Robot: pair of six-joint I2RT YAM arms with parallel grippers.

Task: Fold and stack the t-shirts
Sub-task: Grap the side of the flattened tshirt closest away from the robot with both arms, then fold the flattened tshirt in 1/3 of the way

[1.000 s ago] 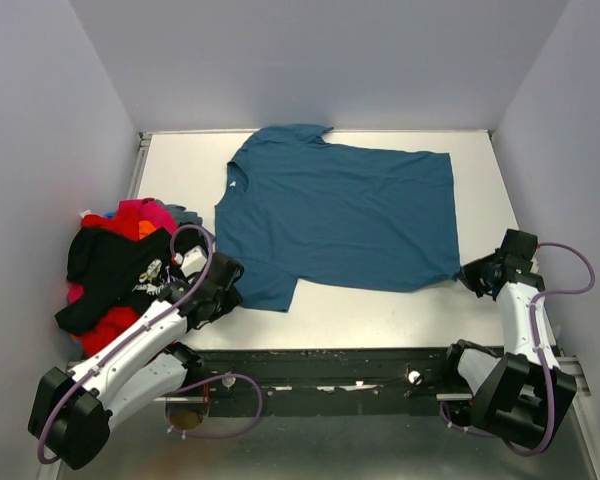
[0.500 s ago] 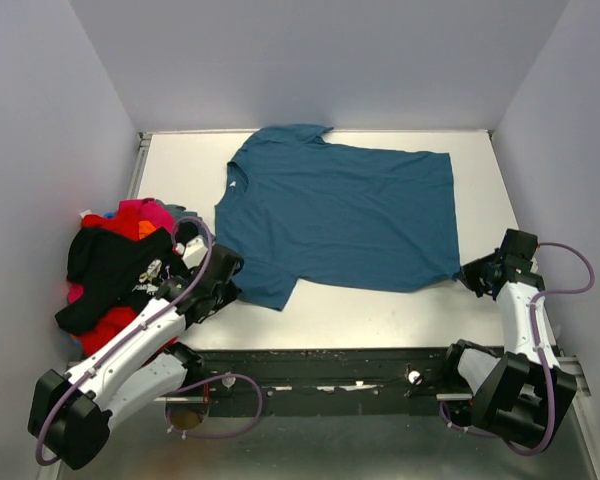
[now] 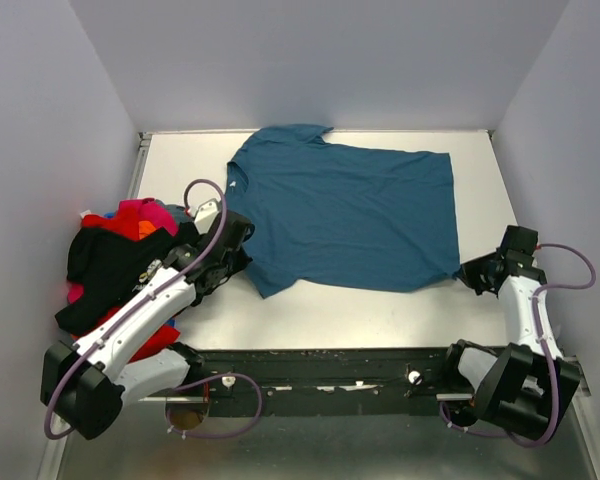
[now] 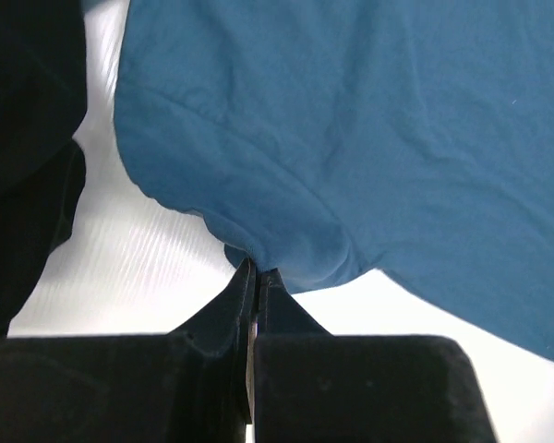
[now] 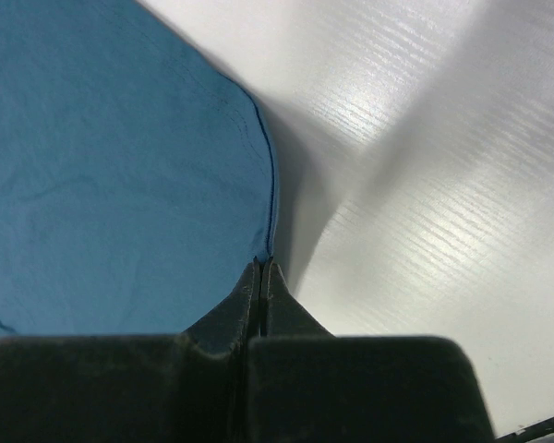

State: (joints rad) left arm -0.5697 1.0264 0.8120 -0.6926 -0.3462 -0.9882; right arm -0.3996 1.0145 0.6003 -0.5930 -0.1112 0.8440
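A plain teal-blue t-shirt (image 3: 350, 210) lies spread flat across the white table. My left gripper (image 3: 244, 262) is shut on its near-left sleeve edge; in the left wrist view the cloth (image 4: 369, 138) bunches at the closed tips of that gripper (image 4: 257, 270). On the other side, my right gripper (image 3: 466, 272) is shut on the shirt's near-right hem corner, and the right wrist view shows the hem (image 5: 111, 166) pinched at the tips of that gripper (image 5: 261, 265). More t-shirts sit in a heap at the left: black with white print (image 3: 110, 265), red (image 3: 105, 222), magenta (image 3: 145, 210).
The heap hangs over the table's left edge beside my left arm. A black rail (image 3: 330, 365) runs along the near edge between the arm bases. Grey walls close in the back and both sides. Bare table (image 3: 380, 310) shows in front of the shirt.
My left gripper closed on the sleeve edge and moved away from the near edge and slightly right, pulling the sleeve inward. The right arm stayed put.
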